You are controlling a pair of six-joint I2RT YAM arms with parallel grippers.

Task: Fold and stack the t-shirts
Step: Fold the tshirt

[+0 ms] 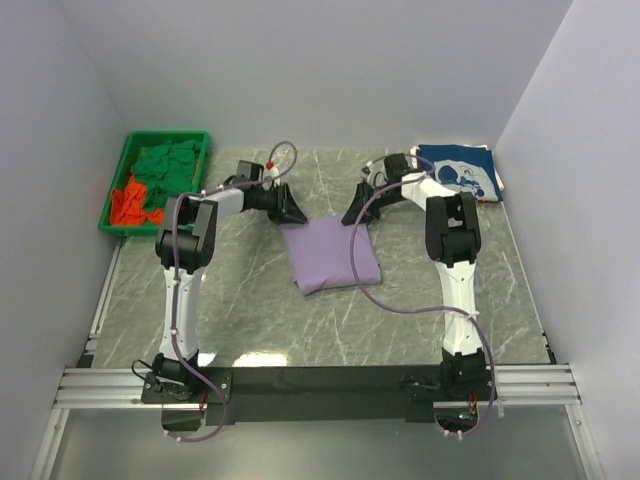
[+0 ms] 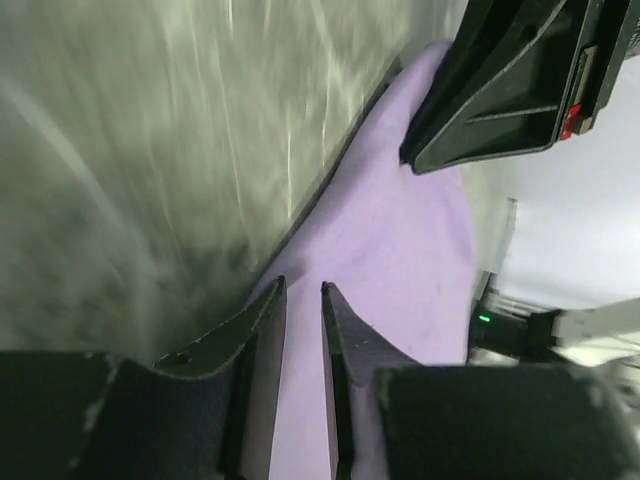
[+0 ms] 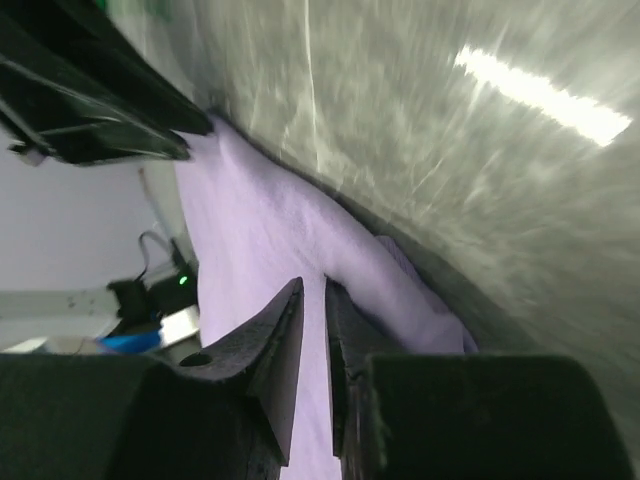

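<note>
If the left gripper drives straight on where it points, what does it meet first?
Most likely the lavender t-shirt, lying directly ahead of the left gripper; the right gripper sits off to one side, depth unclear.

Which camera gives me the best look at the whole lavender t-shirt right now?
Top external. It shows the lavender t-shirt whole, a folded rectangle, with the left gripper and right gripper at its far corners. Each wrist view shows only a close strip of that far edge past its own jaws.

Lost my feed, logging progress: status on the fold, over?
Left tool, right tool nearly closed at far corners of lavender shirt, grip unconfirmed. Shirt folded, flat mid-table. Path clear.
</note>
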